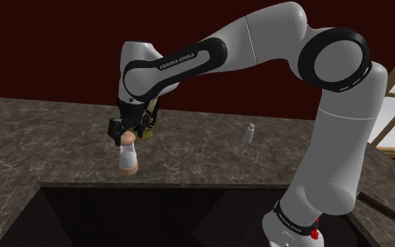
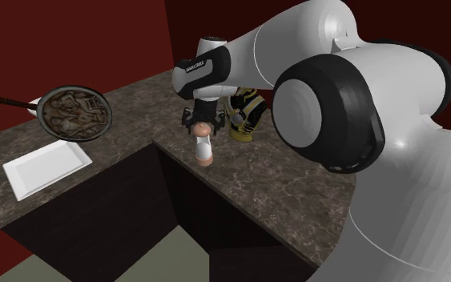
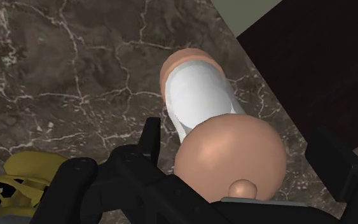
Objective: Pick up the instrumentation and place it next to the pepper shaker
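My arm reaches out from the shoulder view's lower right, rises through a bent elbow near the top edge and stretches across to that view's left. There the wrist turns down, so my tool [image 1: 125, 135] points almost straight at the dark, veined tabletop [image 1: 48, 133]. Directly beneath it is the instrumentation [image 1: 127, 158], a white-bodied piece with a rounded peach cap and a peach base. It is close to upright and sits near the tabletop's front edge, just above the dark drop below. Looking along the tool, my fingers [image 3: 153, 143] stand apart on either side of the peach cap. A strip of tabletop shows between the cap and one finger; on the other side the gap is too narrow to tell whether they touch. I see nothing clamped. I also cannot tell whether the peach base rests on the tabletop or hangs just above it. The pepper shaker [image 1: 249, 132], small and pale, stands well apart from the instrumentation, towards the shoulder view's right and farther back. Just behind my tool is a yellow-and-black object [image 2: 246, 116]. My wrist covers most of it in the shoulder view, and I cannot make out what it is. In the second exterior view my upper arm fills the right side and runs past the frame, covering the tabletop behind it. On a separate stretch at that view's left are a round pan [image 2: 75, 114] with brown contents and a white tray [image 2: 46, 168].
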